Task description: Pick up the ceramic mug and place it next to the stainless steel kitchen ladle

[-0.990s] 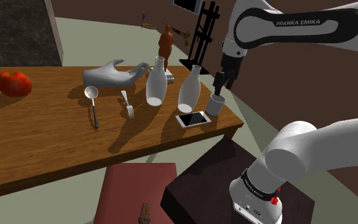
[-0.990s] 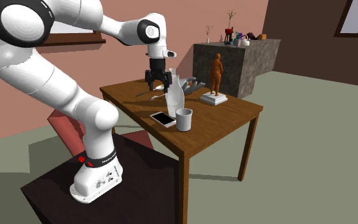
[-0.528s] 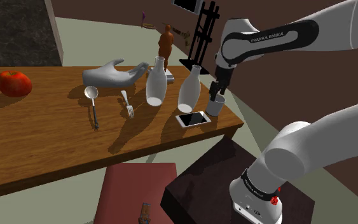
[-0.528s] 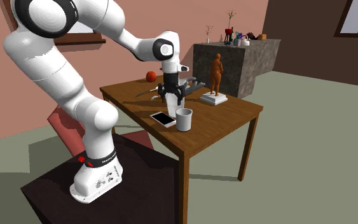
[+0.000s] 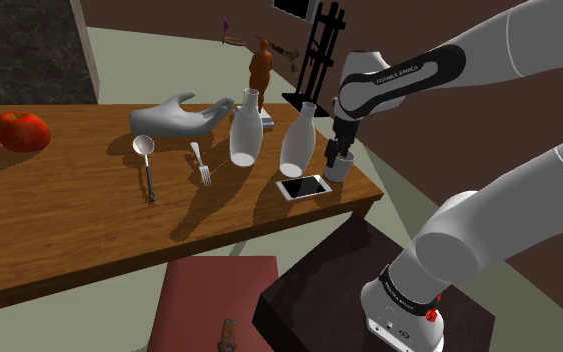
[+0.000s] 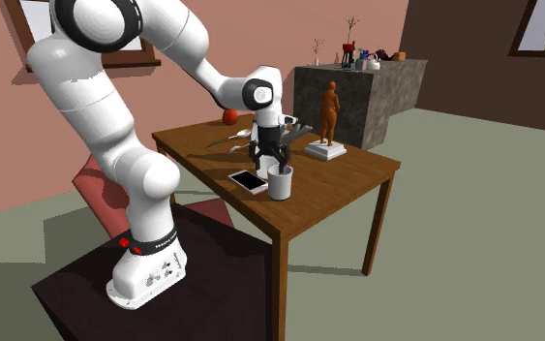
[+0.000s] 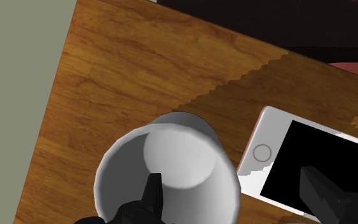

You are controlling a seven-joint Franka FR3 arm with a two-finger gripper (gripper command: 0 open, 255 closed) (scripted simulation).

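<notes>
A plain grey-white mug (image 5: pixel 338 168) stands near the table's corner at the shoulder view's right, beside a phone (image 5: pixel 303 187). My black gripper (image 5: pixel 339 152) is right on top of it, open. Looking along the hand, one finger (image 7: pixel 152 191) dips inside the mug (image 7: pixel 168 172) and the other finger (image 7: pixel 317 188) hangs outside over the phone (image 7: pixel 311 165), so the mug's wall lies between them without being clasped. From the second exterior view the gripper (image 6: pixel 280 167) sits at the rim of the mug (image 6: pixel 280 182). The silver ladle (image 5: pixel 146 160) lies flat further towards the shoulder view's left.
Two white vases (image 5: pixel 245 130) (image 5: pixel 299 140) stand close beside the mug. A fork (image 5: pixel 201 165), a grey hand sculpture (image 5: pixel 179 117), a red fruit (image 5: pixel 22 130) and a brown figurine (image 5: pixel 260 70) share the wooden table (image 5: pixel 89 230). A red chair (image 5: pixel 209 300) stands at its front.
The arm has swung down and the gripper has dropped from above the mug to its rim. The fingers stayed open and the mug has not moved.
</notes>
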